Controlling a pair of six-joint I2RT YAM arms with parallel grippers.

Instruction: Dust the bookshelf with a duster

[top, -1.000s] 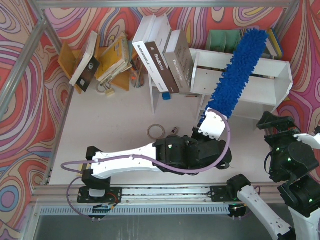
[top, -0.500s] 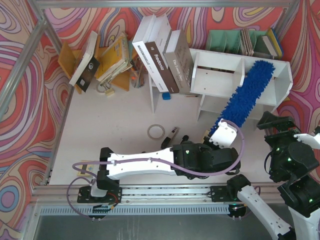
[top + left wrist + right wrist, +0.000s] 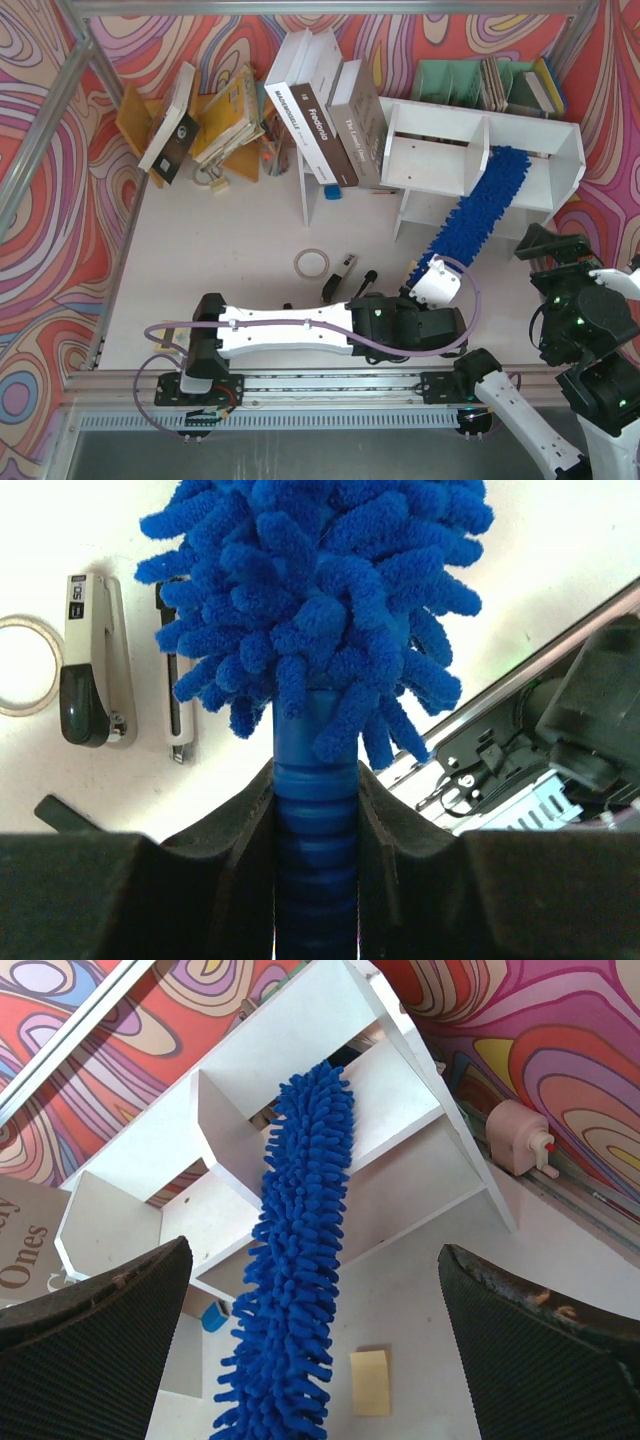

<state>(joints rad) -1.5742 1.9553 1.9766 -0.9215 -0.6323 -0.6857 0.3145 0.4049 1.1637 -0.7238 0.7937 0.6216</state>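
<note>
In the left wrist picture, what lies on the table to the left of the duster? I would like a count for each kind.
Tape ring: 1
Stapler: 1
Black-and-silver stick tool: 1
Total: 3
A dark tip at the lower left is unclear and is not counted.

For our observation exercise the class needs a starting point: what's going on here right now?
The left gripper is shut on the handle of the blue duster, whose fluffy head reaches into the right-hand compartment of the white bookshelf. The right gripper hangs open off to the right, holding nothing, with its camera looking at the shelf and the duster.
</note>
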